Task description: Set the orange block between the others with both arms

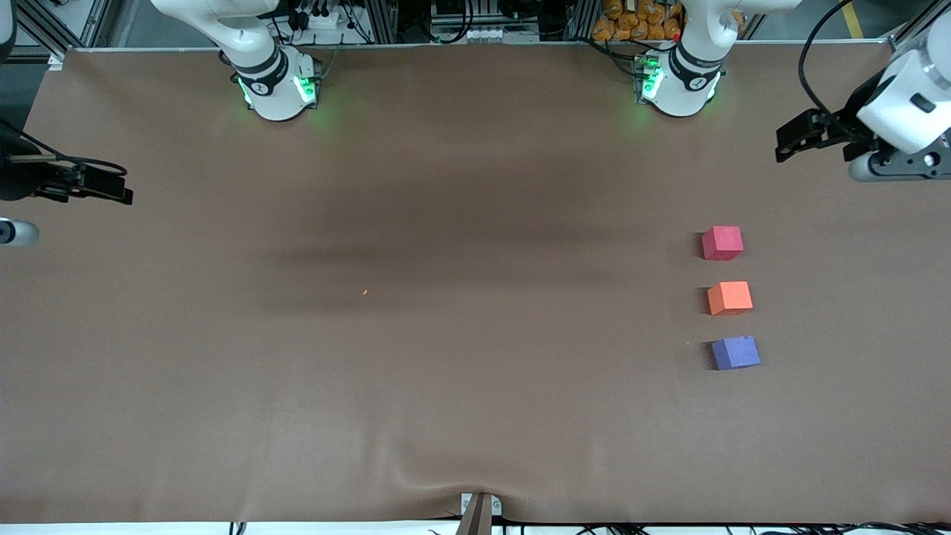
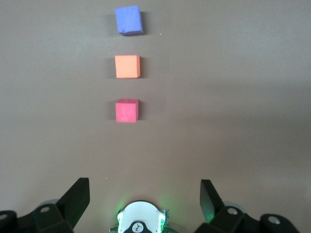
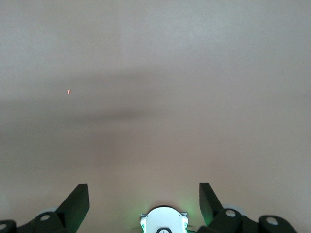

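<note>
The orange block [image 1: 729, 298] [image 2: 128, 66] rests on the brown table in a short row with the others, toward the left arm's end. The red-pink cube [image 1: 722, 243] [image 2: 127, 110] lies farther from the front camera, the purple cube [image 1: 735, 352] [image 2: 129, 20] nearer, each a small gap from the orange one. My left gripper [image 1: 789, 143] [image 2: 144, 187] hangs open and empty in the air over the table's edge at that end, apart from the cubes. Over the table's right-arm end my right gripper [image 1: 119, 192] [image 3: 143, 190] hangs open, also empty.
The brown mat [image 1: 446, 371] covers the whole table. A tiny orange crumb [image 1: 365, 292] [image 3: 68, 91] lies near the middle. Both arm bases [image 1: 278, 89] [image 1: 677, 85] glow green along the table's edge farthest from the front camera. A small bracket [image 1: 479, 509] sits at the nearest edge.
</note>
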Controlling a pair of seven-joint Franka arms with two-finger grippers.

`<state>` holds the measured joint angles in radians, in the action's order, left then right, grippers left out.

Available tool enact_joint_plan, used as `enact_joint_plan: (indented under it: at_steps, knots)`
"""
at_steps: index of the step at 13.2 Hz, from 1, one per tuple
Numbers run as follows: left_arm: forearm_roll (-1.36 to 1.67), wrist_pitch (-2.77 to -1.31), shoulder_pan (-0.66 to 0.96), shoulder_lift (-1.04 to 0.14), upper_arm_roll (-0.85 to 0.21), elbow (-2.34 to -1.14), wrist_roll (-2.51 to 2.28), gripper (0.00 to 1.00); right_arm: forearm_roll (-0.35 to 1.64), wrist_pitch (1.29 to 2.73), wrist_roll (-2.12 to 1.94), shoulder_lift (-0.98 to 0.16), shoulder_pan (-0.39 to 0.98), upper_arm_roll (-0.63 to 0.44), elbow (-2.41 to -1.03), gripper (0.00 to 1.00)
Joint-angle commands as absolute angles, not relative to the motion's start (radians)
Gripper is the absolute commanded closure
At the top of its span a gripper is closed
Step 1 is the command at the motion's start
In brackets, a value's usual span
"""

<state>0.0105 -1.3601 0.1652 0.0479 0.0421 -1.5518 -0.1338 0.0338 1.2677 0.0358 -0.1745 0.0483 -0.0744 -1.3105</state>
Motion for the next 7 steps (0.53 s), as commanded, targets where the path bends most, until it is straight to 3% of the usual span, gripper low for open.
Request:
enact_joint_plan:
  at_steps: [1, 7]
  knots:
    - [-0.018, -1.304, 0.071, 0.054, -0.044, -1.488, -0.098, 0.0, 0.018, 1.255, 0.035, -0.166, 0.034, -0.061, -1.299, 0.0]
    - [-0.015, -1.307, 0.037, 0.043, -0.077, -1.479, -0.092, 0.0, 0.031, 1.262, 0.04, -0.172, 0.054, -0.054, -1.299, 0.0]
